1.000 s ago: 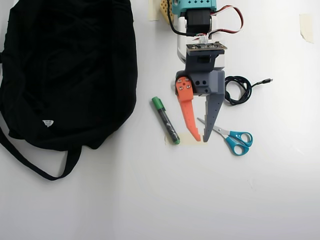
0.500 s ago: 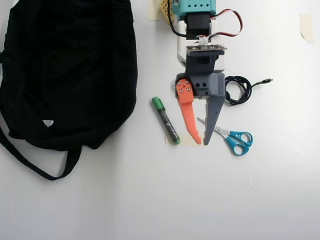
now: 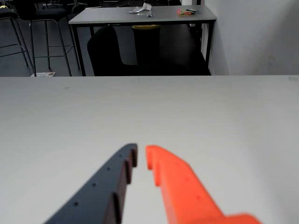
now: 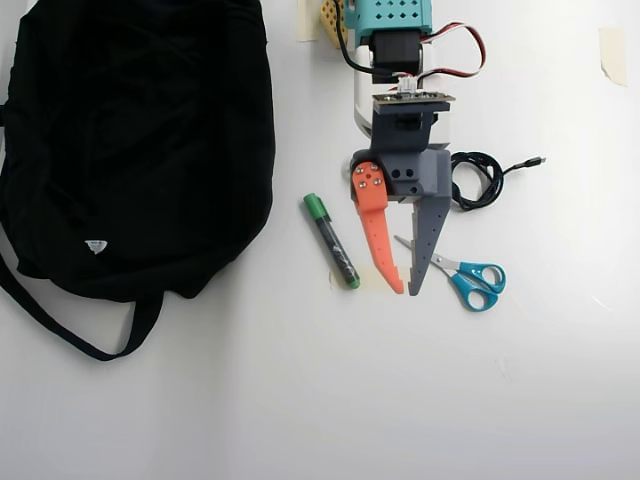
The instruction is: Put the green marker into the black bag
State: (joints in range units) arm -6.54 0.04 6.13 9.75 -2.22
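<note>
1. The claw (image 4: 407, 291) hangs over the white desk (image 4: 330, 400) with its orange finger (image 4: 378, 235) and grey finger (image 4: 428, 240) nearly together, a thin gap left at the tips, and nothing between them.
2. In the wrist view the same two tips (image 3: 140, 156) sit almost touching above bare desk (image 3: 149, 112), grey on the left and orange on the right.
3. The green marker (image 4: 332, 241) lies flat on the desk just left of the orange finger in the overhead view, apart from it, its green cap pointing up the picture and its small green end lower right.
4. The marker's lower end rests on a pale yellowish patch (image 4: 372, 277) on the desk, which the claw tips hover near.
5. The black bag (image 4: 135, 140) fills the upper left of the overhead view, well clear of the claw; its right edge is near the marker's cap, its white label (image 4: 96, 245) shows low on the fabric, and its strap (image 4: 70, 325) loops out below.
6. Blue-handled scissors (image 4: 465, 275) lie just right of the grey finger, blades passing under its middle.
7. A coiled black cable (image 4: 478, 180) rests beside the arm's grey body.
</note>
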